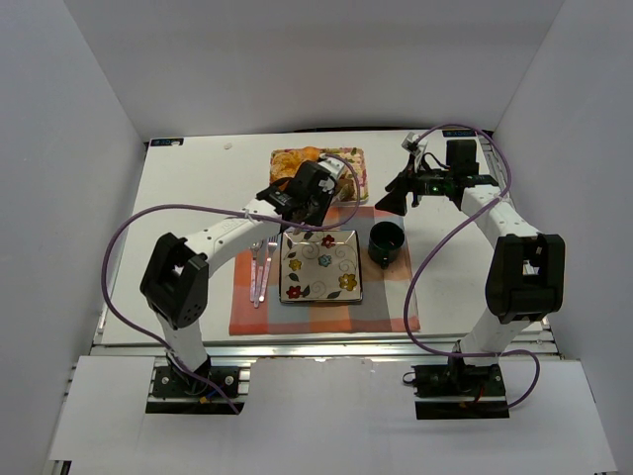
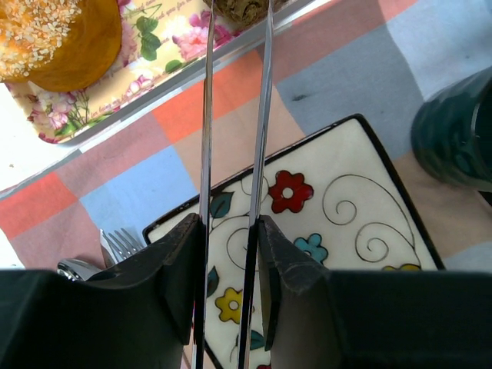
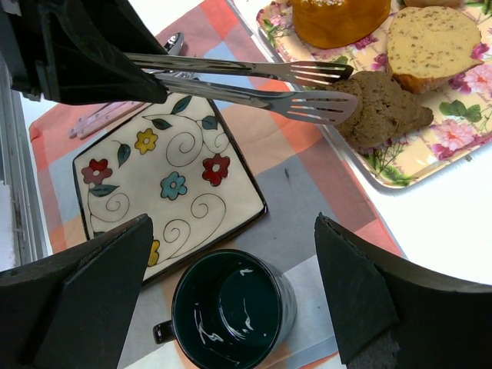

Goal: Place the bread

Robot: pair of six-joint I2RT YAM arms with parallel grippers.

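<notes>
Tongs clamped in the left gripper are seen touching the bread on the tray, while the right gripper is held wide and empty beside it

Tongs toward bread (top edge), floral plate beneath

Bright, even, diffuse light leaves only faint, soft shadows on the flat white table. White glints streak the glossy dark-green ceramic mug and the shiny steel tongs. The left claw reads dark and nearly featureless close up.
</notes>
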